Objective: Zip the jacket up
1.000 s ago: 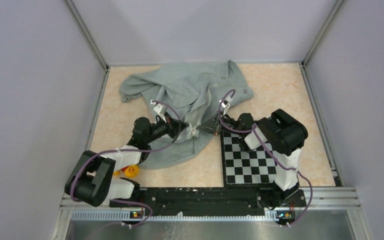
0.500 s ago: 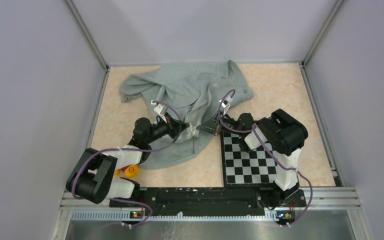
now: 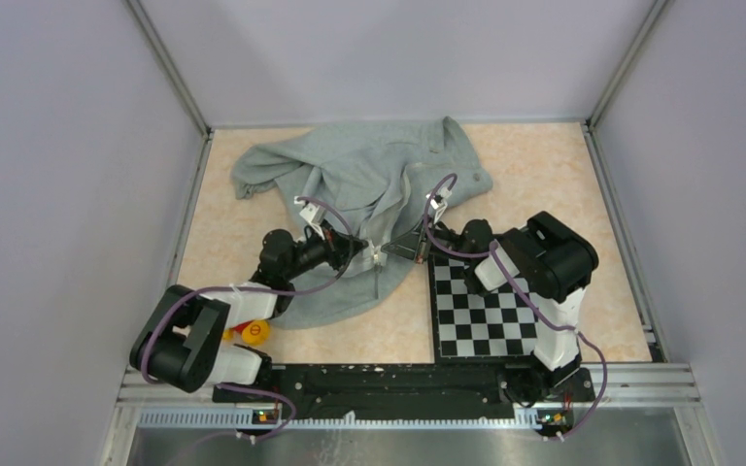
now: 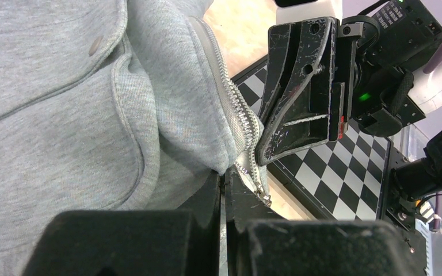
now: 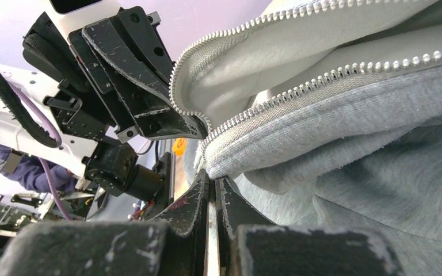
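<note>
From above, almost nothing had changed over the last second. My left gripper (image 3: 367, 255) and right gripper (image 3: 403, 248) sat tip to tip just off the chessboard's (image 3: 491, 311) far-left corner, as before. Only my left arm's near elbow had crept slightly toward the board. The jacket (image 3: 369, 175) lay crumpled where it had been, spread beyond and to the left of the chessboard. Its lower front edge ran down to the spot where my two grippers met.

Through my left wrist camera, my left gripper (image 4: 223, 179) was pinched nearly closed on the bottom end of the zipper (image 4: 237, 112). The white tape and its metal teeth came out between the fingers. The jacket (image 4: 63, 115) filled the view on the side away from the chessboard (image 4: 345, 172). My right gripper (image 4: 299, 103) stood over the board's edge, its tip just beside the same zipper end.

Through my right wrist camera, my right gripper (image 5: 210, 192) was narrowed to a slit, clamped on the jacket's (image 5: 351, 172) taped zipper (image 5: 334, 75) edge. That edge rose straight out of the fingers. A second row of teeth looped above it, and my left gripper (image 5: 149, 109) touched that loop. The chessboard was hidden here.
</note>
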Controlling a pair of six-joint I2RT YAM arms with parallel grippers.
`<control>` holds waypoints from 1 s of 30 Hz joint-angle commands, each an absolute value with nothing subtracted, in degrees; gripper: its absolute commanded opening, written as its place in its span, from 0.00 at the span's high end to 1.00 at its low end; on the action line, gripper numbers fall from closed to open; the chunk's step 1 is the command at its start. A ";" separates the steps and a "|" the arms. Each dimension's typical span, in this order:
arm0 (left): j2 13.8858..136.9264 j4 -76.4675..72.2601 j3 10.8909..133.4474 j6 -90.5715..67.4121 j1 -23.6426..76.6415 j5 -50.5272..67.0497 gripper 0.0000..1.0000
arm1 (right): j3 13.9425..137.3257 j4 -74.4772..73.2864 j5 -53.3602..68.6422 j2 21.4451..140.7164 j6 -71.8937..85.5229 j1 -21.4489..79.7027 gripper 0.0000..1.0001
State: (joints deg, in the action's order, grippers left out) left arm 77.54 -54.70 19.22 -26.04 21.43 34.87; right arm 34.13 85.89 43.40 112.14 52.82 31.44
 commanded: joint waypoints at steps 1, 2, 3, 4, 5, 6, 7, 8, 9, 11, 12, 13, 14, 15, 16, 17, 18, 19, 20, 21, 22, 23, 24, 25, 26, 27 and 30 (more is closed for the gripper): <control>78.03 -60.35 18.51 -26.30 21.72 35.61 1.00 | 33.44 98.77 43.86 109.63 52.65 31.44 1.00; 77.98 -60.38 18.32 -26.28 21.71 35.60 1.00 | 33.41 98.79 43.79 109.64 52.62 31.46 1.00; 77.96 -60.38 18.24 -26.28 21.75 35.62 1.00 | 33.40 98.80 43.77 109.68 52.61 31.51 1.00; 77.95 -60.38 18.12 -26.28 21.77 35.68 1.00 | 33.44 98.79 43.77 109.66 52.64 31.43 1.00; 77.91 -60.38 18.04 -26.22 21.72 35.64 1.00 | 33.48 98.84 43.77 109.64 52.70 31.46 1.00; 77.91 -60.46 17.98 -26.20 21.78 35.58 1.00 | 33.49 98.80 43.84 109.63 52.73 31.43 1.00; 77.83 -60.53 17.94 -26.19 21.72 35.47 1.00 | 33.49 98.87 43.85 109.61 52.72 31.44 1.00; 77.73 -60.60 17.93 -26.19 21.75 35.27 1.00 | 33.53 98.84 43.94 109.68 52.72 31.45 1.00; 77.74 -60.68 17.93 -26.31 21.74 35.06 1.00 | 33.56 98.80 43.95 109.72 52.73 31.46 1.00; 77.71 -61.64 17.89 -27.34 21.71 34.55 1.00 | 33.57 98.80 44.09 109.77 52.82 31.46 1.00; 77.82 -62.45 17.80 -27.82 21.76 34.41 1.00 | 33.57 98.80 44.12 109.69 52.82 31.46 1.00; 77.99 -63.36 17.76 -28.37 21.73 34.14 1.00 | 33.57 98.79 44.12 109.74 52.82 31.48 1.00; 78.23 -64.04 17.75 -28.85 21.73 34.07 1.00 | 33.57 98.73 44.17 109.63 52.87 31.47 1.00; 78.49 -64.67 17.82 -29.17 21.73 34.21 1.00 | 33.57 98.83 44.20 109.61 52.83 31.47 1.00; 78.85 -65.17 17.86 -29.40 21.71 34.46 1.00 | 33.50 98.84 44.09 109.60 52.82 31.51 1.00; 79.18 -65.35 17.88 -29.39 21.79 34.59 1.00 | 33.49 98.75 44.07 109.56 52.76 31.47 1.00; 79.41 -65.32 17.73 -29.25 21.75 34.58 1.00 | 33.41 98.75 44.12 109.52 52.74 31.47 1.00; 79.52 -65.31 17.55 -29.08 21.77 34.49 1.00 | 33.40 98.75 44.11 109.40 52.71 31.46 1.00; 79.54 -65.30 17.38 -28.90 21.73 34.38 1.00 | 33.40 98.76 44.12 109.41 52.71 31.46 1.00; 79.54 -65.07 17.32 -28.65 21.74 34.57 1.00 | 33.40 98.73 44.10 109.42 52.71 31.46 1.00; 79.42 -64.59 17.39 -28.34 21.71 34.70 1.00 | 33.35 98.77 44.04 109.36 52.67 31.46 1.00; 79.14 -63.85 17.50 -27.98 21.75 34.75 1.00 | 33.32 98.79 44.03 109.34 52.65 31.46 1.00; 78.93 -63.31 17.49 -27.58 21.77 34.54 1.00 | 33.36 98.78 44.03 109.31 52.65 31.51 1.00; 78.72 -62.87 17.39 -27.13 21.72 34.19 1.00 | 33.39 98.82 44.03 109.29 52.62 31.47 1.00; 78.48 -62.67 17.32 -26.81 21.73 33.85 1.00 | 33.40 98.82 44.03 109.35 52.71 31.47 1.00; 78.40 -62.40 17.34 -26.54 21.74 33.63 1.00 | 33.40 98.75 44.07 109.34 52.67 31.46 1.00; 78.69 -62.26 17.68 -26.60 21.72 33.95 1.00 | 33.40 98.80 44.11 109.45 52.67 31.46 1.00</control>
State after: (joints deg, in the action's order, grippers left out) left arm 79.40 -59.90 17.96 -27.70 21.47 33.58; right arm 34.11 85.89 43.42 112.12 52.82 31.44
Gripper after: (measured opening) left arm 0.006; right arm 0.013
